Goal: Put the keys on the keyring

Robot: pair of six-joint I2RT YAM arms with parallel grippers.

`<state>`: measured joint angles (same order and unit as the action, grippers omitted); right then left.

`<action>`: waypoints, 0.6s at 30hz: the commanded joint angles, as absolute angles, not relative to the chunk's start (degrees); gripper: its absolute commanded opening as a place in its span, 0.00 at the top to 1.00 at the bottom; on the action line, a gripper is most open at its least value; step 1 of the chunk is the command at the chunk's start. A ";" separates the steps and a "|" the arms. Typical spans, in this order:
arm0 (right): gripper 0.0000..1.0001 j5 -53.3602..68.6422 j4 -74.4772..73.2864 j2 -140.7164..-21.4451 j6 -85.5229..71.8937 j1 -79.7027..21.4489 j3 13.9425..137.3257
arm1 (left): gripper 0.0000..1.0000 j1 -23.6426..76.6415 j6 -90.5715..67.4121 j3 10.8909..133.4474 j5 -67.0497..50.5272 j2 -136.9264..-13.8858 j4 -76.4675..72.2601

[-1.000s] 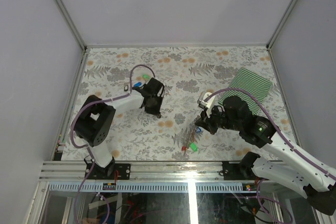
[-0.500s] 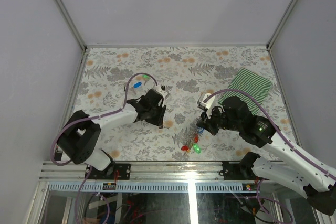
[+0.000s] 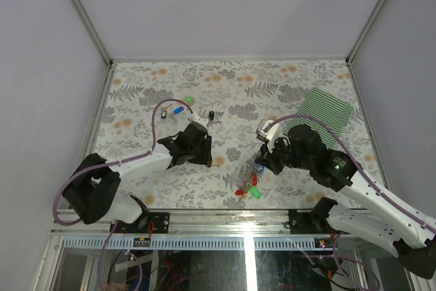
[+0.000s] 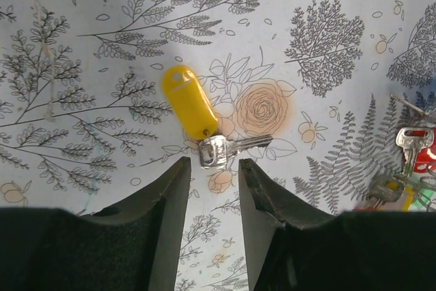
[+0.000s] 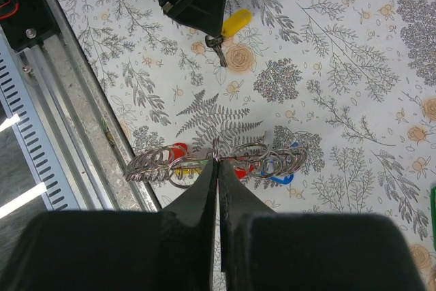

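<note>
My right gripper point(image 5: 217, 161) is shut on the keyring point(image 5: 157, 166), which shows edge-on as a thin metal line hung with several small split rings. Red point(image 5: 178, 150) and blue point(image 5: 281, 178) key heads hang under it. In the top view the bunch point(image 3: 249, 185) dangles below the right gripper point(image 3: 262, 163). My left gripper point(image 4: 213, 167) is open, low over the table. A key with a yellow head point(image 4: 187, 100) lies just past its fingertips point(image 4: 178, 168) and also shows in the right wrist view point(image 5: 235, 24). Loose blue point(image 3: 178, 109), green point(image 3: 189, 99) and black point(image 3: 211, 115) keys lie farther back.
A green striped cloth point(image 3: 327, 110) lies at the back right. The metal rail point(image 5: 61, 100) of the table's near edge runs close under the held bunch. Grey walls enclose the table on three sides.
My left arm has swung from beside the blue and green keys toward the near edge and now sits over the yellow key. The right gripper has stayed put; the hanging keys shifted slightly.
</note>
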<state>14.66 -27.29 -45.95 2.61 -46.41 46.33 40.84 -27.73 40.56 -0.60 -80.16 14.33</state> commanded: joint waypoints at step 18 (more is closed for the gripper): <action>1.00 16.13 -21.89 -46.08 1.16 -46.71 47.23 | 0.78 47.47 -34.39 45.01 14.13 -87.13 12.80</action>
<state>14.70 -26.30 -46.24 1.72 -46.39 46.30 46.96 -34.11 42.70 11.11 -86.00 13.85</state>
